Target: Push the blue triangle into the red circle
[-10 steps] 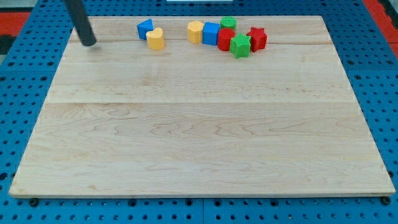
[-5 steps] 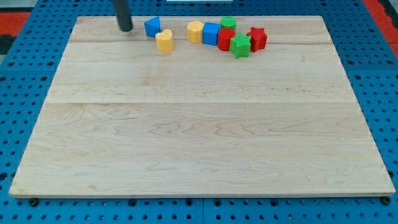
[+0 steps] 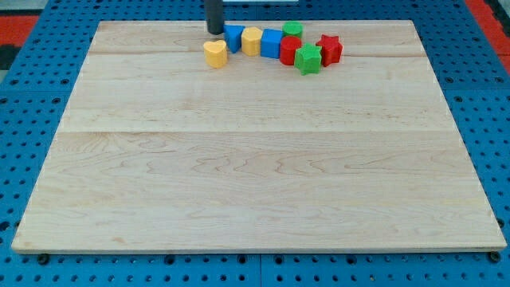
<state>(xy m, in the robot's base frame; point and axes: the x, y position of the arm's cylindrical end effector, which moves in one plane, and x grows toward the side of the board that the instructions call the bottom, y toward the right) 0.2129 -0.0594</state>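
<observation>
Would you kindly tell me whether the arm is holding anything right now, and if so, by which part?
Nothing is held: the arm ends in a bare rod. My tip sits against the blue triangle on its side toward the view's left, pushing, not grasping.

No legible text (seemingly none anywhere).

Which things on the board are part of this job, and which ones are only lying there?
Part of the job:
- blue triangle
- red circle
- my tip, against the triangle's left side

Only lying there:
- yellow heart
- yellow block
- blue cube
- two green blocks
- red star
</observation>
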